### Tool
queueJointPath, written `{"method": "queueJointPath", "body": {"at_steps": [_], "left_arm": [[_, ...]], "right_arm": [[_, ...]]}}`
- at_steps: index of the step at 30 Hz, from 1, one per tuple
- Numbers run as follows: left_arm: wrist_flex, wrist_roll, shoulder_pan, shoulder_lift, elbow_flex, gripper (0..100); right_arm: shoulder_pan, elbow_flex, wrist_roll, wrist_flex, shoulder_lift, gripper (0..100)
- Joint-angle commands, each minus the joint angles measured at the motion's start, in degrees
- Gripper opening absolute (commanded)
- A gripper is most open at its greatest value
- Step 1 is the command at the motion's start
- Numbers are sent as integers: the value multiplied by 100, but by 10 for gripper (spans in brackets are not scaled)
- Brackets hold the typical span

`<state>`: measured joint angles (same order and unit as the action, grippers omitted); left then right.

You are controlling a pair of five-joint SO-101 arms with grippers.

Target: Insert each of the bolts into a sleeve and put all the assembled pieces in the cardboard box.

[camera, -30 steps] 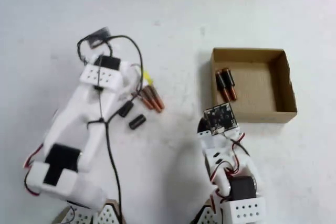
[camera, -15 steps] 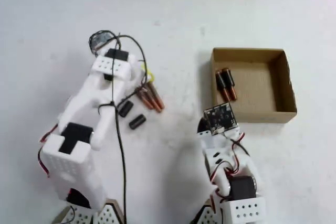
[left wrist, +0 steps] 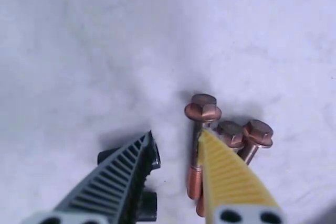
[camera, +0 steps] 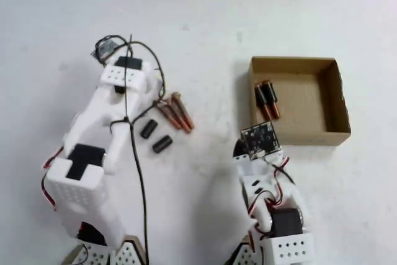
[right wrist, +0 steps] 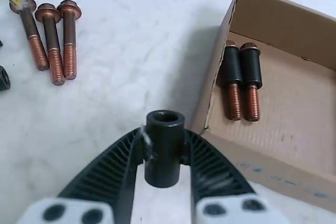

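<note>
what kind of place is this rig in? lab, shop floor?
Probably a robotics lab or hobby workbench, not a shop floor: two small white arms sit at a plain white table, with loose bolts, black sleeves and a small cardboard box laid out as a practice assembly job.

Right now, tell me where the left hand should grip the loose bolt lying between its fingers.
Grip the bolt on its shank just below the flanged head, coming straight down from above with the left hand open across it. It lies flat on the table, slightly apart from the other two bolts, so the yellow finger likely fits between.
</note>
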<state>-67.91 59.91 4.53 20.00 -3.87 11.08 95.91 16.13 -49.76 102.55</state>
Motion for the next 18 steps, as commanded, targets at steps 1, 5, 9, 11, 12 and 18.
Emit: {"method": "queueJointPath", "body": {"at_steps": [1, 5, 9, 11, 12, 18], "left_arm": [[-62, 44, 4, -22, 123, 161], [123, 44, 13, -22, 123, 161], [229, 44, 127, -22, 114, 161], [255, 44, 251, -22, 44, 161], [352, 44, 312, -22, -18, 161], [1187, 44, 338, -22, -598, 161]], "right_arm": [[31, 35, 0, 101, 66, 17], [31, 35, 0, 101, 66, 17], [31, 35, 0, 101, 66, 17], [31, 35, 0, 101, 66, 17], [31, 35, 0, 101, 66, 17], [31, 35, 0, 101, 66, 17]]}}
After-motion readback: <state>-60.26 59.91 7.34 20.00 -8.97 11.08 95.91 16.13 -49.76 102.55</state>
